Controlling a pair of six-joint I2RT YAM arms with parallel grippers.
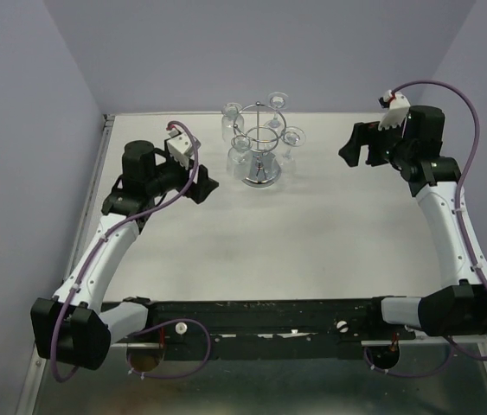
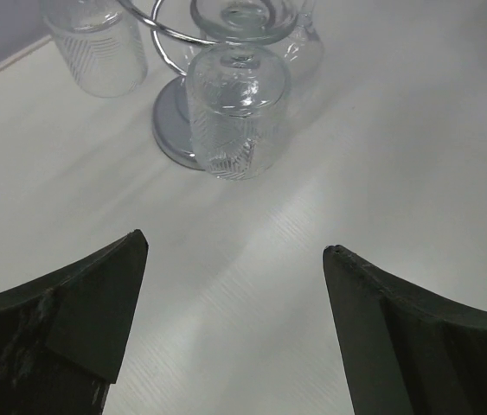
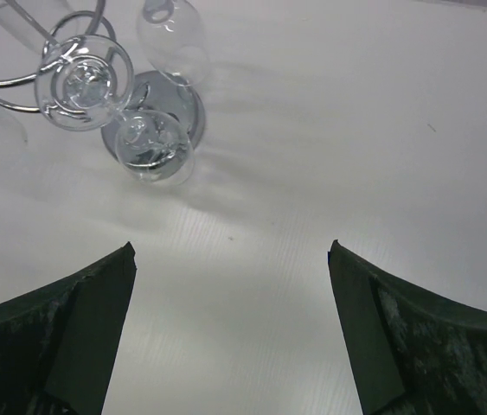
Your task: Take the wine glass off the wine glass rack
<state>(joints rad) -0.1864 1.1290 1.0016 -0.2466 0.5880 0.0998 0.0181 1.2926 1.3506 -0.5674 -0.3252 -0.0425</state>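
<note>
Top external view: a white rectangular table point(image 1: 312, 242) carries the wine glass rack point(image 1: 263, 175), a shiny chrome wire stand with a round mirrored base, a thin central post and a ring of looped wire hooks. The rack stands near the far edge, about midway between the two arms. Several clear wine glasses hang bowl-down from its hooks. The left gripper point(image 1: 203, 186) lies to the left of the rack and a little nearer the arm bases. The right gripper point(image 1: 353, 151) lies well apart on the rack's right. Neither touches the rack or any glass.

Left wrist view: the two dark fingers point(image 2: 79, 320) of the left gripper point(image 2: 234, 285) are spread wide over bare table, with nothing between them. Ahead hangs the wine glass point(image 2: 236, 112), clear with fine ribbed patterning, upside down with its foot caught in a wire loop and its bowl low over the edge of the mirrored base point(image 2: 169, 130). A second ribbed glass point(image 2: 96, 43) shows at upper left; whether it hangs or stands cannot be told.

Right wrist view: the right gripper point(image 3: 230, 294) also has its jaws spread wide and empty above the table. Ahead and to the left, another clear glass point(image 3: 152, 147) hangs from a chrome loop point(image 3: 83, 78) beside the base.
</note>
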